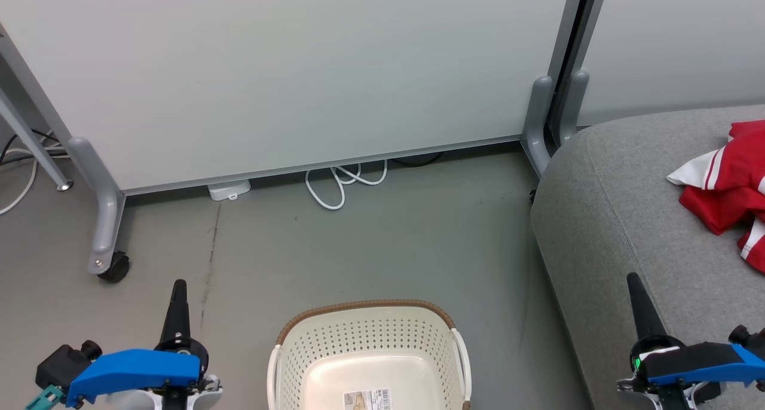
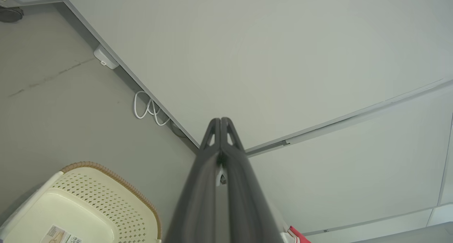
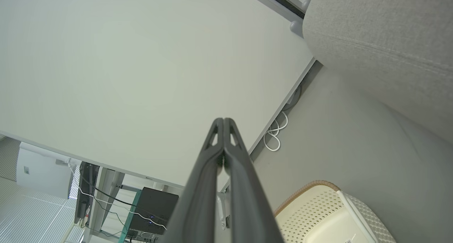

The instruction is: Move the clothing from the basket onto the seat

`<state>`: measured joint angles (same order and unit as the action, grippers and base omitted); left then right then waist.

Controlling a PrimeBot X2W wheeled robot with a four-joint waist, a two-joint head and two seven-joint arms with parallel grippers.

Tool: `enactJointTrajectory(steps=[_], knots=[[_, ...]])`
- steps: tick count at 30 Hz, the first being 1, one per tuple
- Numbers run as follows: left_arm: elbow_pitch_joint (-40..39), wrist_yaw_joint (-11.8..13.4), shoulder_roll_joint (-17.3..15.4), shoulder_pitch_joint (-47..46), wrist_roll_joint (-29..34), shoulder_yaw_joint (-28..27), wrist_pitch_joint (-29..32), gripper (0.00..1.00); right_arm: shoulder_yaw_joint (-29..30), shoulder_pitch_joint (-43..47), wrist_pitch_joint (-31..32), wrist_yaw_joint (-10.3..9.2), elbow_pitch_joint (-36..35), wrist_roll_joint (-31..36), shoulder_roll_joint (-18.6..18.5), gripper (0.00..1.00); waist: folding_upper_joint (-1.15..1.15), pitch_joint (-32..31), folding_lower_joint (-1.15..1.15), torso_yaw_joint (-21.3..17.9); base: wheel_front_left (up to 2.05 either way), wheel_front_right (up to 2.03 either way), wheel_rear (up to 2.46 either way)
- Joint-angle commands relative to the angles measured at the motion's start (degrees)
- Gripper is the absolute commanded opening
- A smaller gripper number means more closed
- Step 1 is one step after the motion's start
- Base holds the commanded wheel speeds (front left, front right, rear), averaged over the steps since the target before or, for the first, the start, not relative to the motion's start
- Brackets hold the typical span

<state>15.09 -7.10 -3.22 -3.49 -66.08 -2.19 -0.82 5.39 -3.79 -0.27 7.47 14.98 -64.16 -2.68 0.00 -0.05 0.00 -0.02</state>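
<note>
Red clothing [image 1: 726, 183] lies on your grey seat [image 1: 603, 219], right of the cream basket [image 1: 367, 305]; your left gripper [image 1: 178, 285] and right gripper [image 1: 632, 280] hover with fingers pressed together, holding nothing.

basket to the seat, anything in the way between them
Nothing visible does: a strip of grey floor separates the basket from the seat, and the red clothing already lies on the seat.
</note>
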Motion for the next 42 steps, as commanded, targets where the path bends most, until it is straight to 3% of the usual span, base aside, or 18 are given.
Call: enactJointTrajectory(steps=[1, 42], knots=[[-0.58, -0.38, -0.25, -1.28, -1.02, -0.37, 0.23, 0.00, 0.12, -1.39, 0.30, 0.03, -0.75, -1.29, -0.26, 0.00, 0.00, 0.00, 0.00, 0.00, 0.00, 0.00, 0.00], [-1.07, -0.59, -0.09, -2.73, -20.88, -3.27, 5.59, 0.00, 0.99, -2.39, 5.43, 0.04, -0.98, -22.21, -0.32, 0.00, 0.00, 0.16, 0.00, 0.02, 0.00, 0.00, 0.00]])
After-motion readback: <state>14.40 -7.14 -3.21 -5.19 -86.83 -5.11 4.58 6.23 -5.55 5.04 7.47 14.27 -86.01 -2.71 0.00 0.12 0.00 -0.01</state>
